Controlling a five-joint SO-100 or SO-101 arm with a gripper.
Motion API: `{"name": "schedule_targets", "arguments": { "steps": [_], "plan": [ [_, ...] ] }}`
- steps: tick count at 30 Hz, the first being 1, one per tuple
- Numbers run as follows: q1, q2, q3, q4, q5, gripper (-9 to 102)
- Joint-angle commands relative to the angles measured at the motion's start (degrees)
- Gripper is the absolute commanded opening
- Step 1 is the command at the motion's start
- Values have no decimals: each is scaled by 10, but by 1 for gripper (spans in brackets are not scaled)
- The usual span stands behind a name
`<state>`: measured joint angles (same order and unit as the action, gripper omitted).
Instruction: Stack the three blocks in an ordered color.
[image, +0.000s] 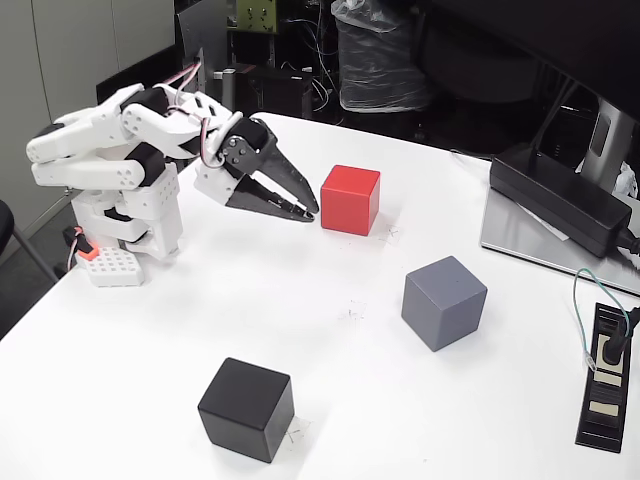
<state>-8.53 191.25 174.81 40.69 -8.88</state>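
Note:
Three cubes sit apart on the white table (330, 340) in the fixed view. The red block (350, 198) stands at the back centre. To its right and nearer the front is the blue-grey block (444, 301). The black block (246, 408) rests near the front edge. My gripper (303, 208) hangs low over the table just left of the red block, tips pointing at it without touching. Its black fingers (270, 187) lie close together with nothing between them.
The white arm base (120, 215) stands at the table's left edge. A long black power brick (560, 195) lies on a grey pad at the back right, and a black strip with a cable (605, 385) sits at the right edge.

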Motion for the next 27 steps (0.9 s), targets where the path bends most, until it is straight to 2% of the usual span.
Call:
{"name": "schedule_targets", "arguments": {
  "steps": [1,6,13,20,27],
  "plan": [
    [0,2,-45,19,-9,2],
    [-3,2,-98,62,-9,11],
    [-1,-27,-163,68,-17,24],
    [1,-95,-226,66,-18,25],
    [16,-263,-349,69,-44,25]
  ]
}}
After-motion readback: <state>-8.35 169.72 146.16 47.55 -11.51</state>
